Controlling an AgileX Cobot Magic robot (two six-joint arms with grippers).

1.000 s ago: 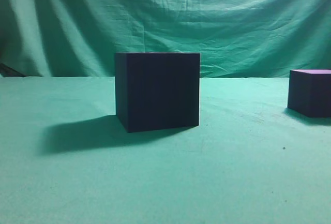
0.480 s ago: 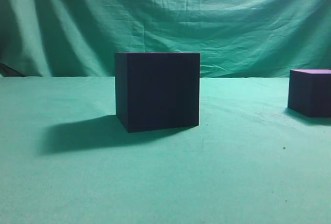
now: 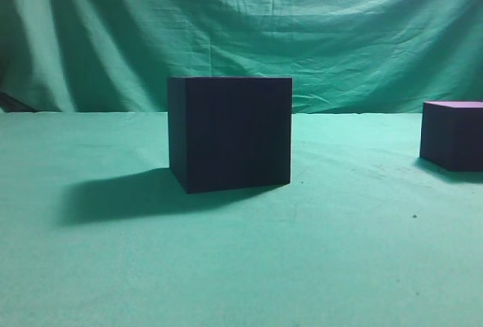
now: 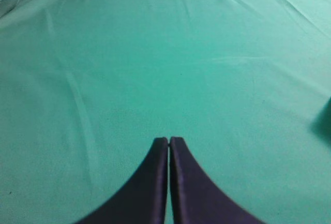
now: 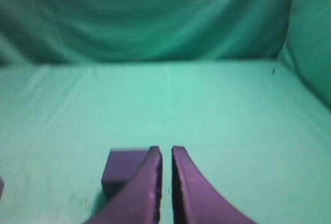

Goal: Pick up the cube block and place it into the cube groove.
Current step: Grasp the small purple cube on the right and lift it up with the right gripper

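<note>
Green cloth (image 3: 317,266) | cube groove (image 3: 230,132) centre | cube block (image 3: 453,135) right (unlabelled)

No readable text, labels, brands, numbers or signs anywhere; all visible surfaces are plain and unmarked.

Across the exterior views nothing has shifted: the cube groove (image 3: 229,133) sits at the same spot on the green cloth, and the cube block (image 3: 453,135) remains well to its right, both untouched
</note>
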